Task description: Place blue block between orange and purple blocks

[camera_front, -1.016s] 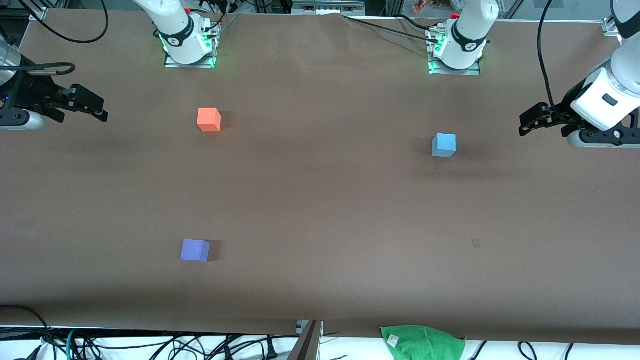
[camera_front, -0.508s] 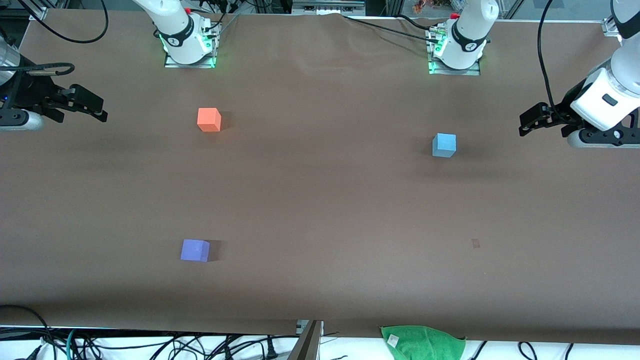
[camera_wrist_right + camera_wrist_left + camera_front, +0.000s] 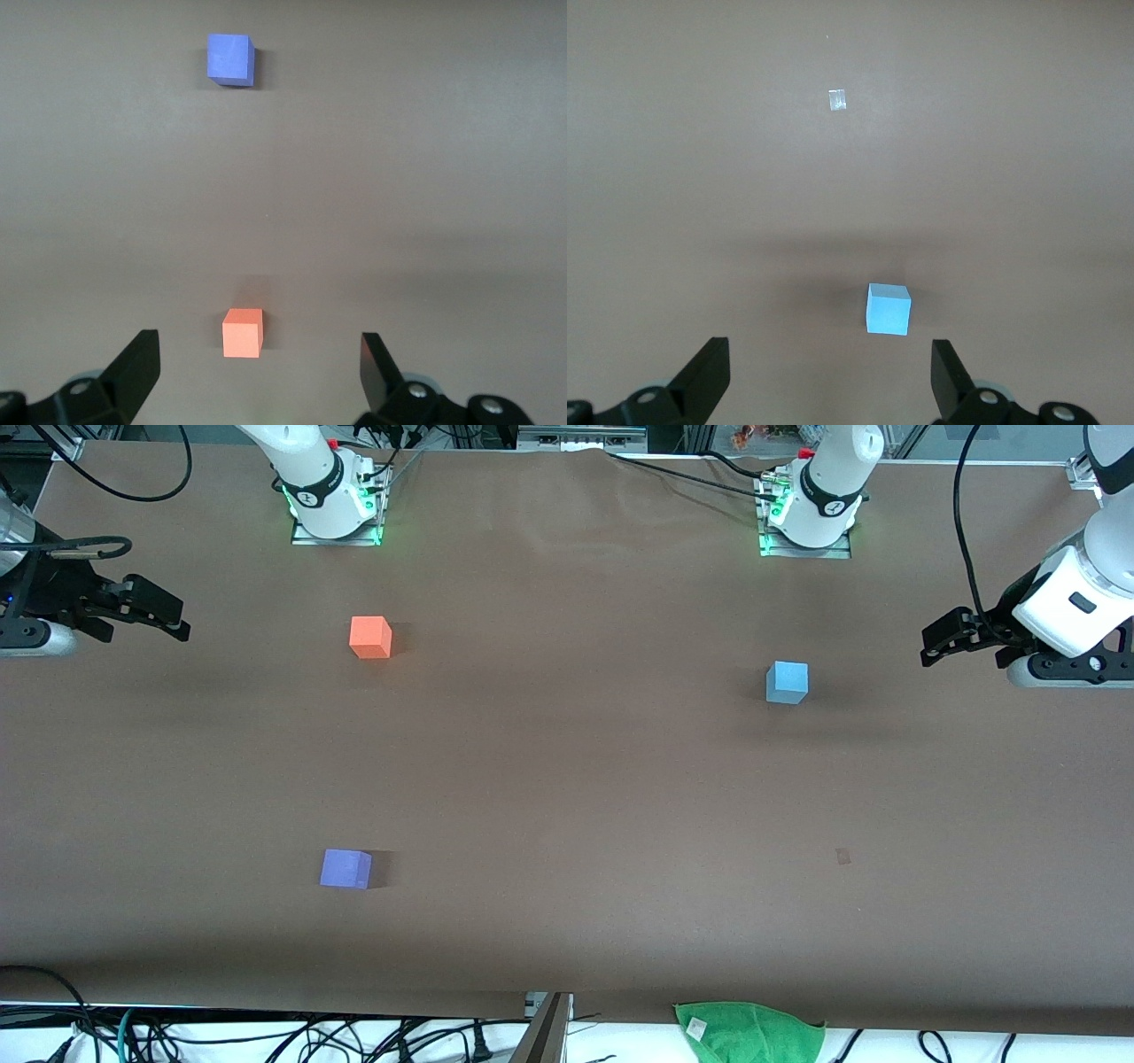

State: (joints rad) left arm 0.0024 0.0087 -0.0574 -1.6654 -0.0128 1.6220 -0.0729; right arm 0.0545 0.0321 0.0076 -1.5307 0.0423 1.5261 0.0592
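The blue block (image 3: 787, 682) sits on the counter (image 3: 567, 779), near my left gripper (image 3: 930, 646) but apart from it; my gripper hangs spread wide, empty.

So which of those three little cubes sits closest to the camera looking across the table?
The purple block. It lies lowest in the front view, well nearer the camera than the orange block and the blue block, which both sit up toward the robots' bases.

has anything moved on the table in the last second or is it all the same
Nothing visibly changed. The blue block, orange block and purple block sit where they were, and the left gripper and right gripper hang open at their ends of the table, holding nothing.
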